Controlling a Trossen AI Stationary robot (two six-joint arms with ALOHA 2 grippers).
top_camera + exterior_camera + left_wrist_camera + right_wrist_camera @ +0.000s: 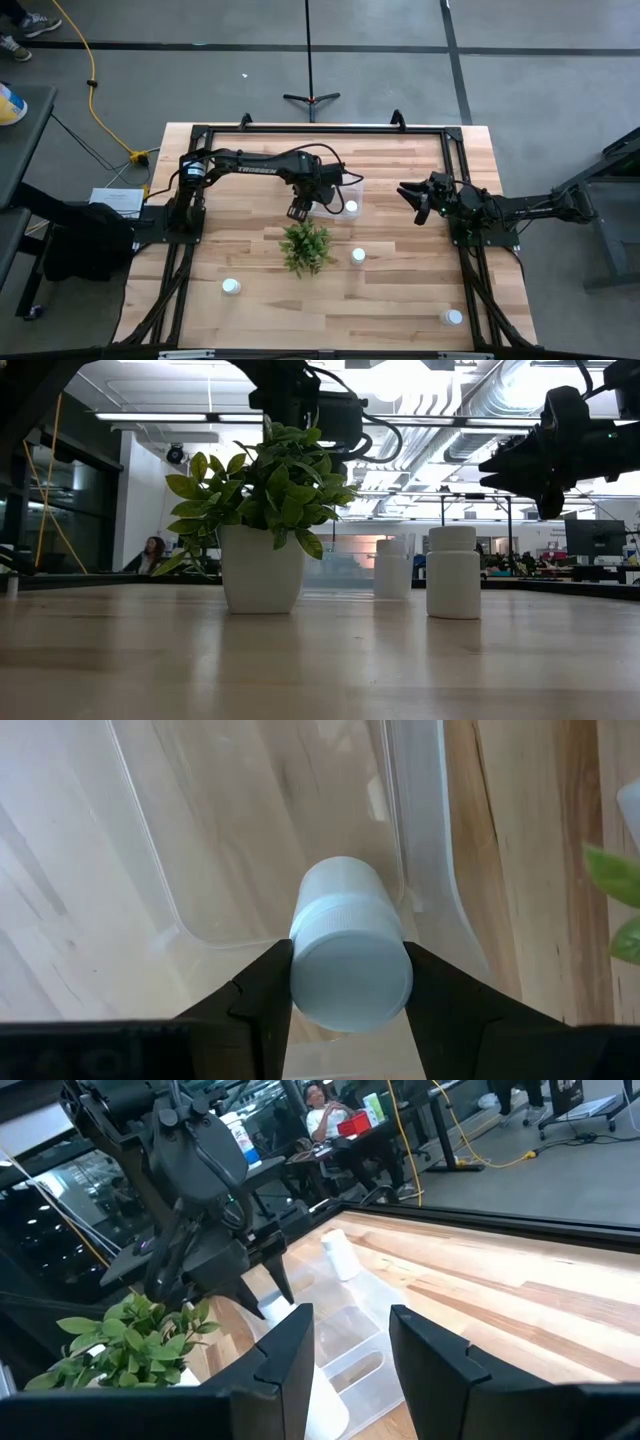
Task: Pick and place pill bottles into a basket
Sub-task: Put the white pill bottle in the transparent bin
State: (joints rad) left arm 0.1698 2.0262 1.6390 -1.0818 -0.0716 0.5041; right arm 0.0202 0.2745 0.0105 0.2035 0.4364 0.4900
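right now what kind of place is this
Likely an open robotics lab or workshop: a framed wooden table on concrete floor, exposed ceiling ducts, and desks with a seated person beyond the table.

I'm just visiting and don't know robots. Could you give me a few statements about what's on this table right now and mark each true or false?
1. The left gripper holds a pill bottle over the clear basket. True.
2. The right gripper also holds a bottle. False: nothing sits between its fingers.
3. A bottle already sits in the basket. True.
4. The plant stands inside the basket. False: it stands on the table beside it.
5. No bottles remain on the table. False: three stand there.
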